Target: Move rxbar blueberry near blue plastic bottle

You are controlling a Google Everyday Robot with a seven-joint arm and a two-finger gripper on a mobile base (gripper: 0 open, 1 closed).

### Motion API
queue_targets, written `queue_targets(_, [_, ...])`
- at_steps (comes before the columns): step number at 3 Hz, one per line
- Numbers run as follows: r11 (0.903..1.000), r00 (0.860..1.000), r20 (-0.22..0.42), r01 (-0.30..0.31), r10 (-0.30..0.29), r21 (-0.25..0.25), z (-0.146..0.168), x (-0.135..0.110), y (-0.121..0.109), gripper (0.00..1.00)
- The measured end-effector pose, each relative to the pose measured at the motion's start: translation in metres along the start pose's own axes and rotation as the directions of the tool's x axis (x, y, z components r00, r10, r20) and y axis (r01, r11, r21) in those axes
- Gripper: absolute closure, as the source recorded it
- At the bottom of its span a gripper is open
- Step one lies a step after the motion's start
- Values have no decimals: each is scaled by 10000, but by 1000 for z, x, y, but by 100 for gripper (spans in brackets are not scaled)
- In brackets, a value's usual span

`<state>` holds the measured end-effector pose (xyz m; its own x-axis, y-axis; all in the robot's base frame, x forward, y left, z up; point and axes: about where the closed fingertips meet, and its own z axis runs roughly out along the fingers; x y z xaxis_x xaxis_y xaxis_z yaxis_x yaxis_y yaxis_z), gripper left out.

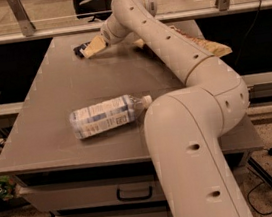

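Note:
The rxbar blueberry (79, 50) is a small dark navy wrapper lying at the far left of the grey table (64, 100). My gripper (88, 48) reaches across the table and sits right at the bar, its cream fingers over the bar's right end. The blue plastic bottle (106, 115) lies on its side near the table's front, white cap pointing right, well apart from the bar. My arm's lower link covers the table's right front part.
A brown-and-cream chip bag (203, 44) lies at the far right of the table, partly behind my arm. A drawer with a handle (134, 195) sits below the table front. A railing runs behind the table.

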<state>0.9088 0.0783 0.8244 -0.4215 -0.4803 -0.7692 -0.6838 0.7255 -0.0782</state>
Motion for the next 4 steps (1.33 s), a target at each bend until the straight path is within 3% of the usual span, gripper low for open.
queue_targets(3, [10000, 10000, 1, 0, 0, -4, -4, -5, 0, 87])
queue_targets(4, [10000, 10000, 3, 0, 0, -5, -7, -8, -1, 100])
